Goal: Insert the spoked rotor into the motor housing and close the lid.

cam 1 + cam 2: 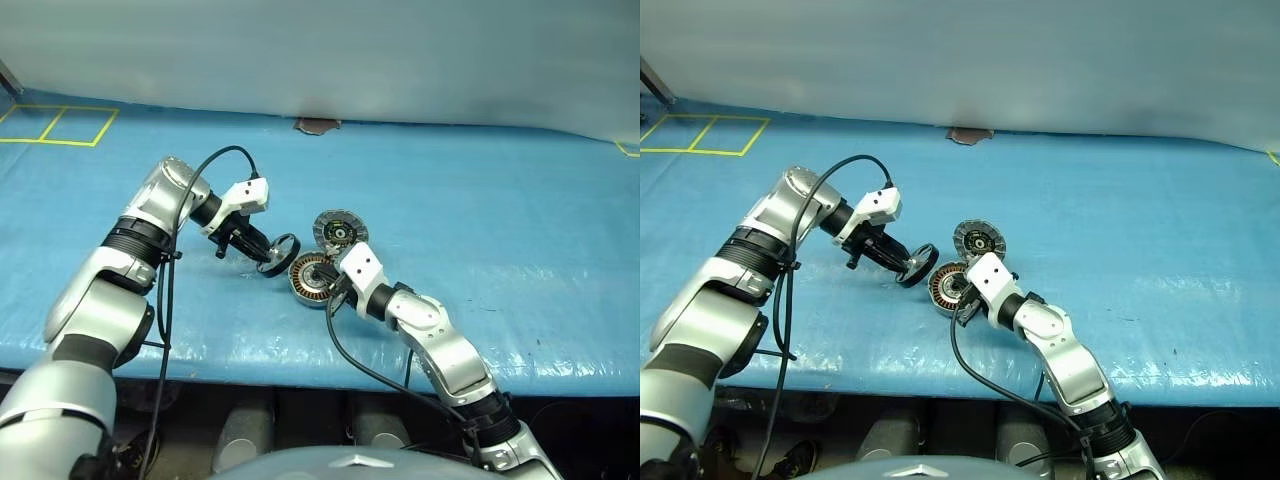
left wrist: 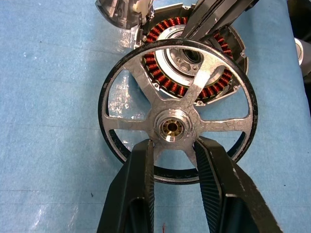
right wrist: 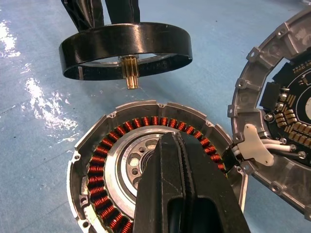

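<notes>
The left gripper [image 2: 171, 160] grasps the rotor [image 2: 175, 109] by a spoke near the hub, its jaws clamped on it, holding it in the air just beside and above the housing [image 3: 146, 160]. The right gripper [image 3: 180, 165], jaws clenched, rests on the housing's silver centre. The lid [image 3: 286, 102] lies open on the blue counter [image 1: 500, 200], joined to the housing's rim.

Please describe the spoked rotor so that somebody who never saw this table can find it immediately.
Look near the middle of the blue table, where the two arms meet. The left gripper holds the spoked rotor just above the table, beside the motor housing. Unlike the housing with its coppery windings and the open lid, it is a wheel with a black rim and silvery spokes.
</notes>
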